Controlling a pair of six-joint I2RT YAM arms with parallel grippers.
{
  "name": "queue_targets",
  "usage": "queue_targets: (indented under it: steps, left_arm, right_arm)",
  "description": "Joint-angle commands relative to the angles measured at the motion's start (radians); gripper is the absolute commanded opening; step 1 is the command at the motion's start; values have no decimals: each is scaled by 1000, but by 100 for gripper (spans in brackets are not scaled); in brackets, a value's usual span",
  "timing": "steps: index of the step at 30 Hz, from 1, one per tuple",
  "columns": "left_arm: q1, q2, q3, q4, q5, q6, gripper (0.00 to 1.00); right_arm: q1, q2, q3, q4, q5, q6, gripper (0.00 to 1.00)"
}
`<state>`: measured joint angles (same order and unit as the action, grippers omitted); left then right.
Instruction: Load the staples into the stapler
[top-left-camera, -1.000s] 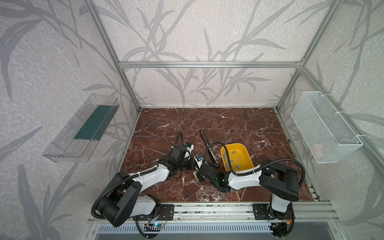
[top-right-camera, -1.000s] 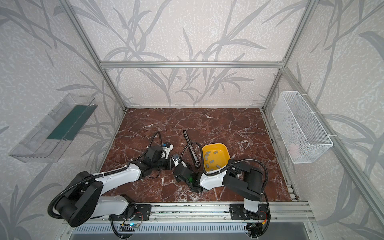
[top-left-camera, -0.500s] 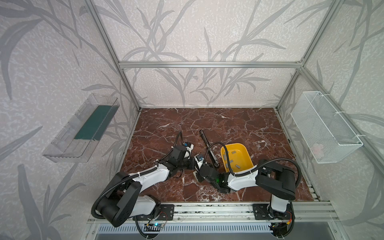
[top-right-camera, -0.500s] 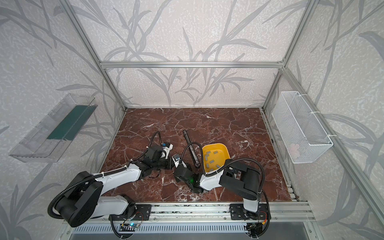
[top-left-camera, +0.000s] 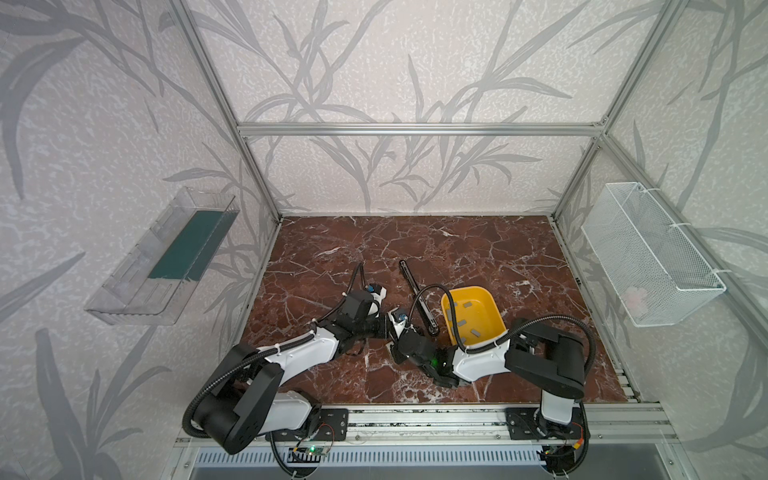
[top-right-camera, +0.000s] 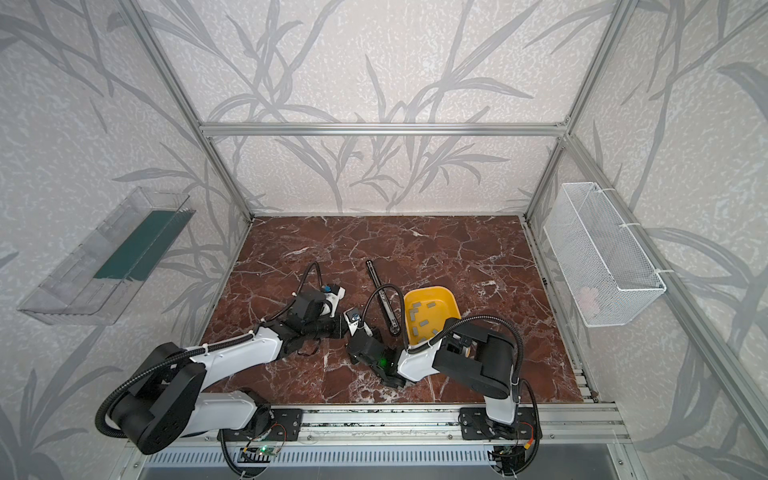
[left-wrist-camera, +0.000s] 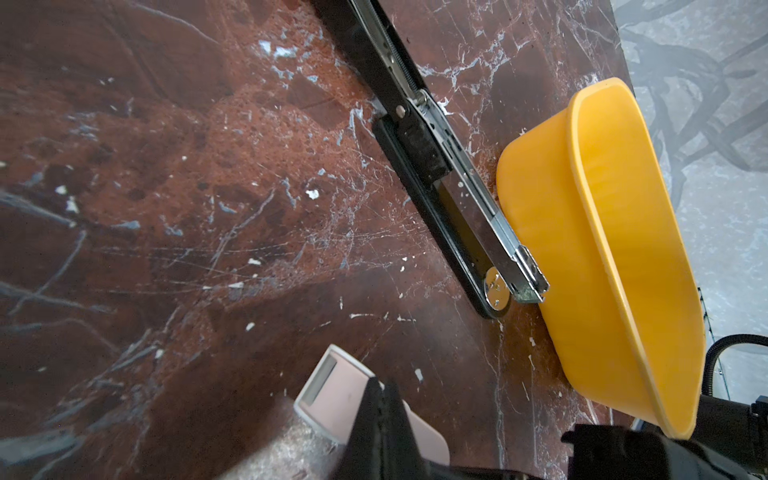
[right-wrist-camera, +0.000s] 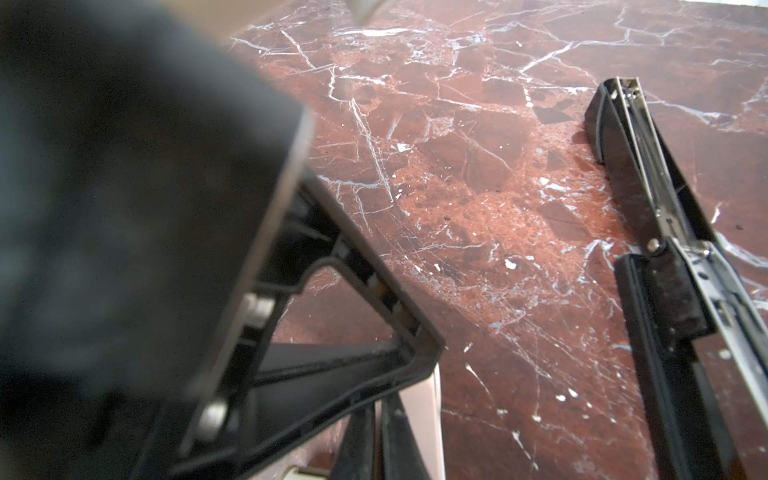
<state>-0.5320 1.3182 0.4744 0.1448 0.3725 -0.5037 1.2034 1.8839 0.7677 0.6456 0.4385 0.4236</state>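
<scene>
The staples (top-right-camera: 424, 322) show as small flat grey strips, scattered loose on the floor of a yellow bin (top-right-camera: 424, 289) at the lower middle of both top views, right of centre. None lies on the desk (top-left-camera: 457, 249) that I can see. The right arm and a black cable cross the bin's near corner, so part of its floor is hidden. Just left of the bin lies the stapler (top-left-camera: 417, 291), black with a bright metal channel, opened out flat into one long line; in the left wrist view its metal tip (left-wrist-camera: 528, 274) meets the bin's outer wall (left-wrist-camera: 540, 208). On the right wall hangs a white wire basket (top-left-camera: 648, 257) holding something pale and blurred (too faint to name). On the left wall, a clear tray (top-left-camera: 137, 286) carries a dark green sheet (top-left-camera: 187, 245). The left tool (left-wrist-camera: 380, 382) and right tool (right-wrist-camera: 376, 403) are both pinched closed, empty as far as shows, meeting low at centre beside a pale pinkish block (left-wrist-camera: 332, 390) I cannot identify.
</scene>
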Motion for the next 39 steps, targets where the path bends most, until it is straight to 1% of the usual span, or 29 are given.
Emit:
queue_targets:
  steps: [1, 13, 23, 29, 34, 37, 39]
  left_arm:
    - [-8, -1, 18, -16, 32, 17, 5]
    - [-8, -1, 18, -16, 34, 16, 4]
    - [-7, -1, 18, -14, 39, 13, 5]
    - [-8, 7, 20, -11, 48, 9, 4]
    - [-7, 3, 20, -12, 39, 10, 4]
    - [-7, 1, 23, -14, 37, 10, 4]
    - [-8, -2, 23, -15, 36, 10, 5]
  right_arm:
    - [-1, 82, -17, -149, -49, 20, 8]
    - [1, 99, -33, -127, -60, 55, 8]
    - [0, 95, -95, -43, -62, 90, 7]
    - [1, 118, -82, -46, -73, 104, 6]
    - [1, 108, -74, -55, -75, 96, 6]
    - [1, 79, -62, -65, -69, 71, 8]
    - [0, 58, -35, -103, -61, 47, 9]
